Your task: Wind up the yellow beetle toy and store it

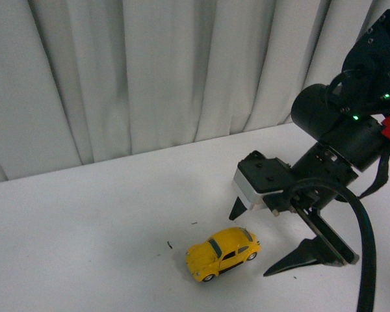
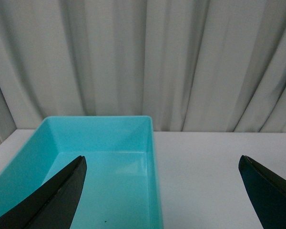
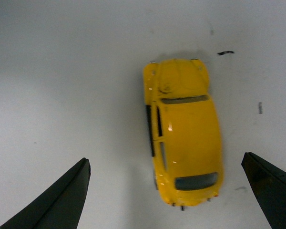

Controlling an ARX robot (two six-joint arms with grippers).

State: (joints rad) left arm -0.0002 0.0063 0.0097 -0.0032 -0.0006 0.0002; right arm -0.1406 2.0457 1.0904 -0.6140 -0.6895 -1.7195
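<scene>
The yellow beetle toy stands on its wheels on the white table, near the front. My right gripper is open just to the toy's right, its black fingertips low over the table. In the right wrist view the toy lies ahead of the open right gripper, nearer one finger, untouched. My left gripper is open and empty; it does not show in the front view. It hovers over the edge of a turquoise bin.
The turquoise bin is empty and stands on the white table against a white curtain. Small dark specks lie on the table beside the toy. The right arm's black cable hangs at the right.
</scene>
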